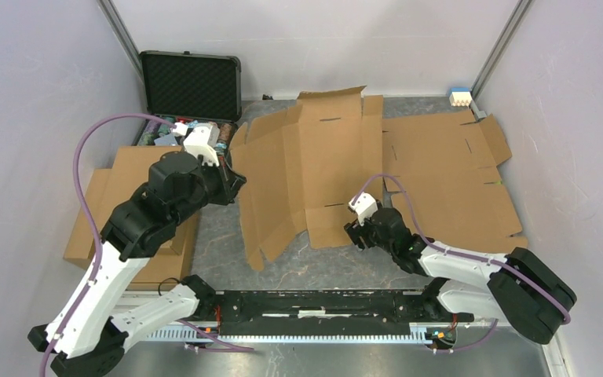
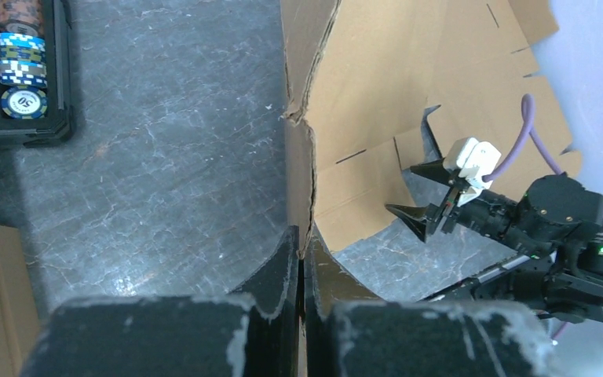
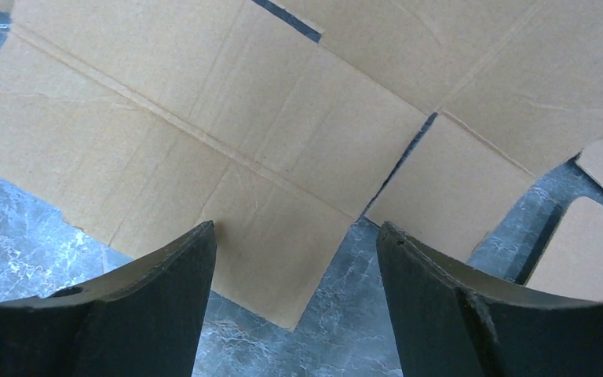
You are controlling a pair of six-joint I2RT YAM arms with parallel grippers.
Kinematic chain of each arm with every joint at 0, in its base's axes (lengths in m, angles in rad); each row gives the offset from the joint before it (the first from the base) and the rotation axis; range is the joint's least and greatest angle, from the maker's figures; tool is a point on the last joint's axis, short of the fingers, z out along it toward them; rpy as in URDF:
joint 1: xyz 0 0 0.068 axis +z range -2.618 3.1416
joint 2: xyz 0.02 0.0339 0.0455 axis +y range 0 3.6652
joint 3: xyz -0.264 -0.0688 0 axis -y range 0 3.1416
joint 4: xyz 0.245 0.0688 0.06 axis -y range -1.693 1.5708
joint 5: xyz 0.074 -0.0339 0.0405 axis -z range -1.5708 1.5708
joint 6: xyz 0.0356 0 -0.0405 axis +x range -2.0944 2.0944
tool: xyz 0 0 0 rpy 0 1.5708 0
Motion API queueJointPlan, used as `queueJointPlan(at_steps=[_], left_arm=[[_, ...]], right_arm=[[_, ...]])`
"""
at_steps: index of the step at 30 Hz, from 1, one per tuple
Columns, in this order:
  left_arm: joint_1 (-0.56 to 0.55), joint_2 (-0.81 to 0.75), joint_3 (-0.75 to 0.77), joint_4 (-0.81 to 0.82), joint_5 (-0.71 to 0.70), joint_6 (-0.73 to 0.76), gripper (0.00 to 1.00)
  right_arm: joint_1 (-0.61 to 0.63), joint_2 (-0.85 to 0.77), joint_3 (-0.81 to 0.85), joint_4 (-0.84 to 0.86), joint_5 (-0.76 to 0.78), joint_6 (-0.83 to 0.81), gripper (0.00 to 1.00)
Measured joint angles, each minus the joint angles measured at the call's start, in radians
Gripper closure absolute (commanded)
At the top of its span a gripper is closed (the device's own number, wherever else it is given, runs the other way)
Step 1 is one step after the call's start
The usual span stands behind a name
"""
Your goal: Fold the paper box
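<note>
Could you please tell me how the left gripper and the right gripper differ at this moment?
The left gripper is shut, pinching the paper box's raised left edge; the right gripper is open and holds nothing. The left sits at the box's side, the right at its near flap. Both have dark fingers.

Unfolded brown paper box (image 1: 330, 165), left edge upturned

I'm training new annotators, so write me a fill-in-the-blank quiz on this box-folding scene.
The left gripper is ___ on the paper box's edge.
The right gripper's jaws stand ___, holding nothing.
The black case at the far left holds poker ___.
Missing: shut; open; chips.
</note>
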Motion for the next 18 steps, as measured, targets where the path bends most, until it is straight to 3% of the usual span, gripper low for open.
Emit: queueJointPlan(at_steps=[18], left_arm=[[0.000,0.073,0.135,-0.098,0.068,-0.109,0.98]], right_arm=[[0.002,-0.069,-0.058,0.055,0.078,0.000,0.19]])
